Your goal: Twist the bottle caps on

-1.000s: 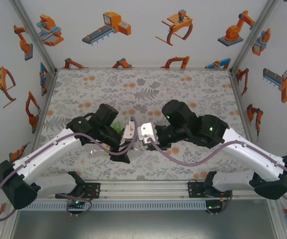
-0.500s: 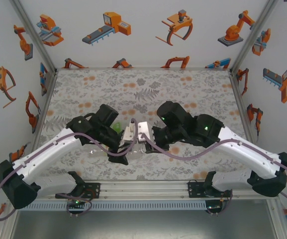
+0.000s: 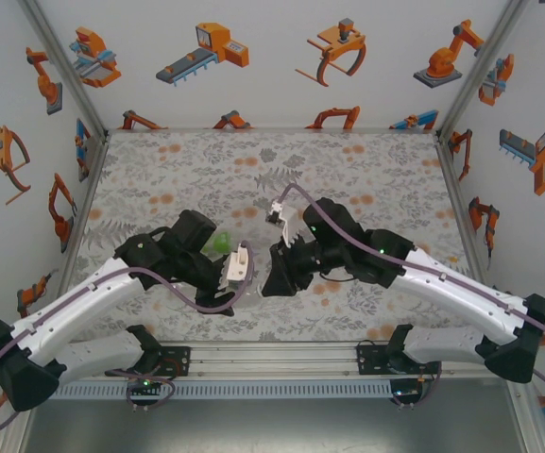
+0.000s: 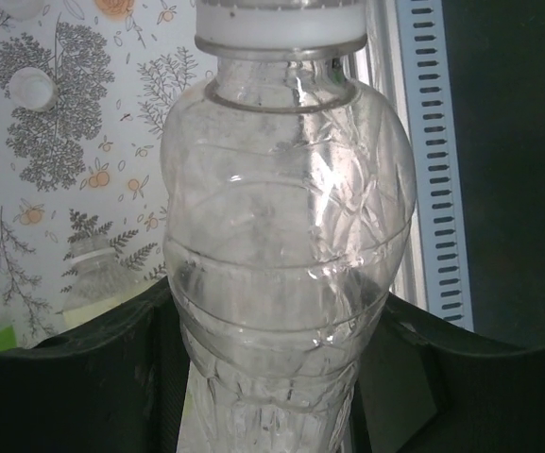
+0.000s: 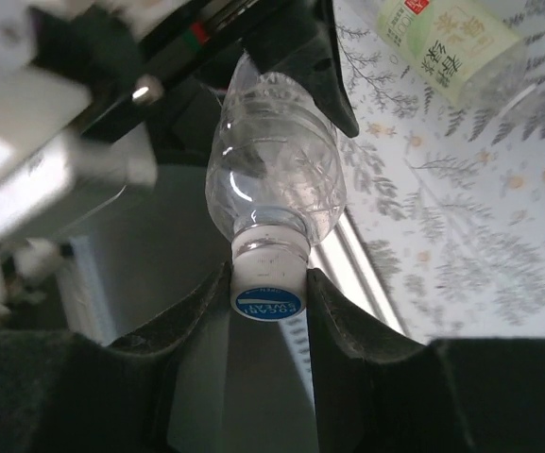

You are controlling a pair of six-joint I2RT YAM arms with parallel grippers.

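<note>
Clear plastic, unlabelled: we clamp the bottle (image 4: 286, 255) by its body in the left gripper (image 4: 272, 377), held off the table (image 3: 348, 170) near its front edge, so the right gripper (image 5: 268, 307), fingers pinching the white cap (image 5: 268, 274) on the neck, can twist against a steady hold.
</note>
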